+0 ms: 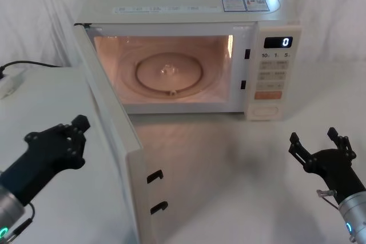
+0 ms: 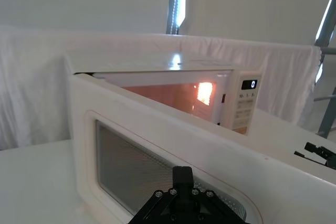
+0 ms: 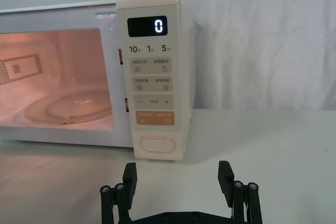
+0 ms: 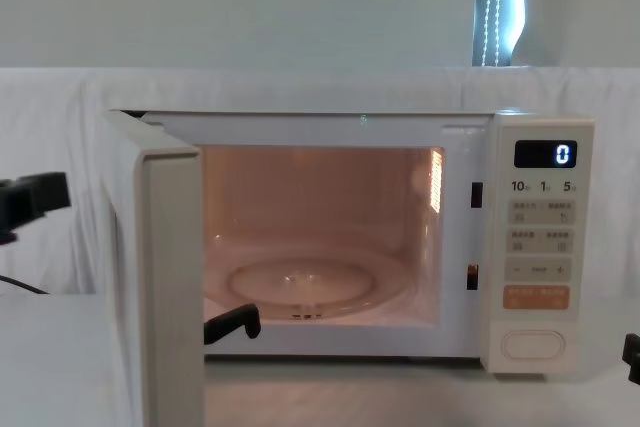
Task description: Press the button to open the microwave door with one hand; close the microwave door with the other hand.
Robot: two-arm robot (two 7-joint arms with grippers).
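The microwave door (image 1: pixel 108 119) stands wide open, swung out to the left, and the lit cavity with its glass turntable (image 1: pixel 168 72) is exposed. In the left wrist view the door's outer face and mesh window (image 2: pixel 137 170) are close ahead. My left gripper (image 1: pixel 80 123) hovers just left of that outer face, fingers (image 2: pixel 182 174) together and holding nothing. The oval cream button (image 1: pixel 266 111) sits at the foot of the control panel. My right gripper (image 1: pixel 313 136) hangs open over the table in front of the panel, well back from the button (image 3: pixel 156 145).
The oven's display (image 3: pixel 159 25) reads 0. Two dark latch hooks (image 1: pixel 155 176) stick out of the door's free edge. A white power strip with a black cable (image 1: pixel 8 84) lies far left. White cloth hangs behind the table (image 1: pixel 229 170).
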